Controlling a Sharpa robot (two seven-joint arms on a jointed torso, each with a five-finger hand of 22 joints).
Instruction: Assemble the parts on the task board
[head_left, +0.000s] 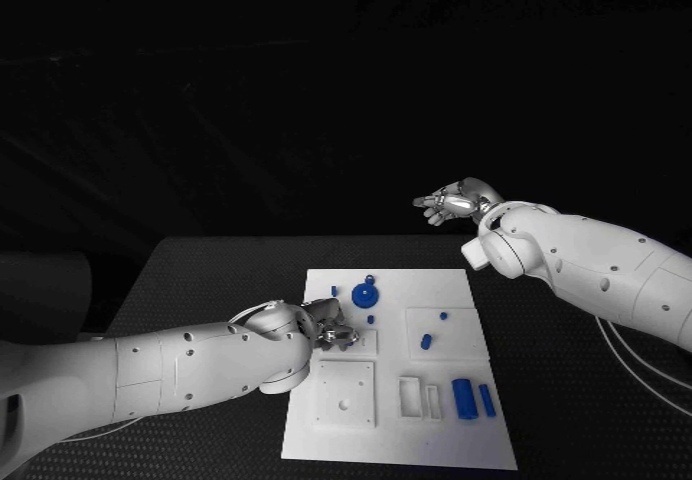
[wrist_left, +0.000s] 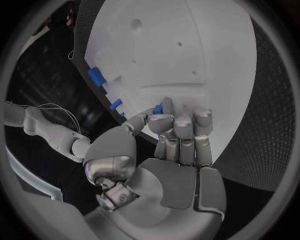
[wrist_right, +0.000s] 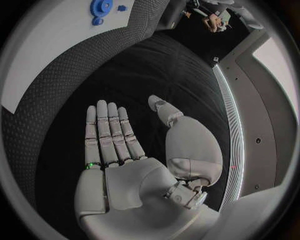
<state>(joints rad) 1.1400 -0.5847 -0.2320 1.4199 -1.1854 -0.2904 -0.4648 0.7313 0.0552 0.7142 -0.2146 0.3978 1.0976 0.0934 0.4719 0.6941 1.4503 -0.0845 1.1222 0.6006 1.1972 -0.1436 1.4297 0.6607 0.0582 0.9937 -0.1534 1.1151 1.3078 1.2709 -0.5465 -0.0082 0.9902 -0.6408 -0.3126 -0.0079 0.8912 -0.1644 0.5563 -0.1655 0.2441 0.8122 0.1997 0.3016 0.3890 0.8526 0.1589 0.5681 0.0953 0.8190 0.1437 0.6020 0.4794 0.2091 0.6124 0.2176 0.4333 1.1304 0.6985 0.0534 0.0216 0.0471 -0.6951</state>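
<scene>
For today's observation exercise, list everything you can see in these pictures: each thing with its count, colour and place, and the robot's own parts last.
Table: one, black, under everything.
Task board: one, white, middle of the table.
Gear-like round part: one, blue, far end of the board.
Large cylinder: one, blue, lying at the board's near right.
Thin bar: one, blue, just right of the cylinder.
Small parts: a few, blue, scattered mid-board; exact count unclear.
Left hand: one, silver, over the board's left edge, fingers curled around a small blue piece.
Right hand: one, silver, beyond the table's far edge, fingers spread, holding nothing.
</scene>
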